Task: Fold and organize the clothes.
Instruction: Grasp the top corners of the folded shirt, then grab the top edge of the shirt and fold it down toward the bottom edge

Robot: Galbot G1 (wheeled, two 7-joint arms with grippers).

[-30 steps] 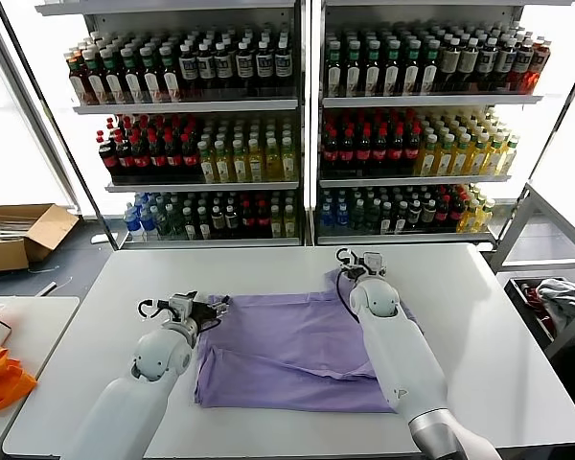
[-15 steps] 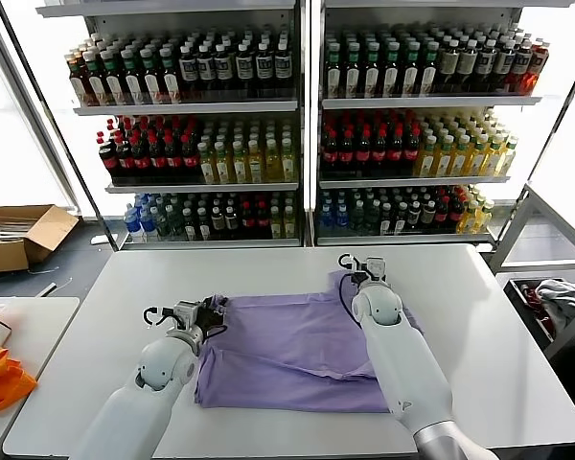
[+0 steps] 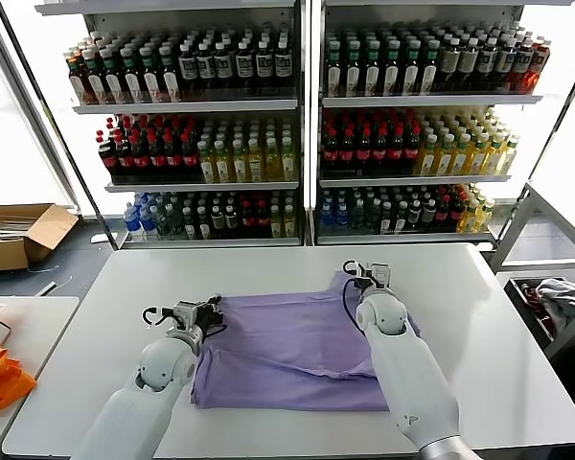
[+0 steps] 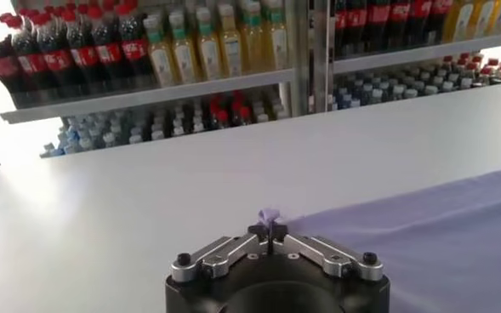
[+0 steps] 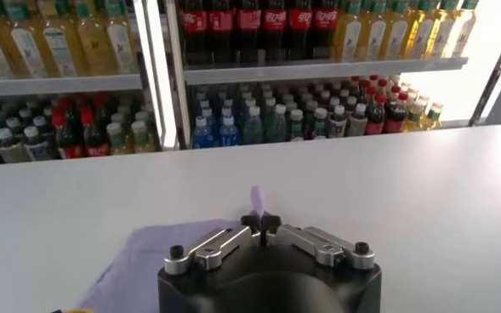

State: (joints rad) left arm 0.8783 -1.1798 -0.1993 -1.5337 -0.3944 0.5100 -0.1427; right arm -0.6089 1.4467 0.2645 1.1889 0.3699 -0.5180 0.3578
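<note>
A lavender T-shirt [image 3: 287, 355] lies spread on the white table [image 3: 125, 287], plain side up. My left gripper [image 3: 211, 311] is at the shirt's far left corner, shut on a pinch of the cloth. In the left wrist view a small tuft of the shirt [image 4: 270, 213] sticks out between the closed fingertips of the left gripper [image 4: 268, 228]. My right gripper [image 3: 369, 278] is at the shirt's far right corner, also shut on the cloth. A narrow fold of the shirt [image 5: 256, 199] stands up from the closed right gripper [image 5: 260, 223] in the right wrist view.
Shelves of bottled drinks [image 3: 297, 125] stand behind the table. A cardboard box [image 3: 19, 235] sits on the floor at the left, an orange bag [image 3: 0, 379] on a side table, and a bin of clothes [image 3: 556, 302] to the right.
Both grippers have closed from open onto the shirt's far corners. The right gripper has shifted a little to the right and nearer, and the cloth's far edge is not yet taut.
</note>
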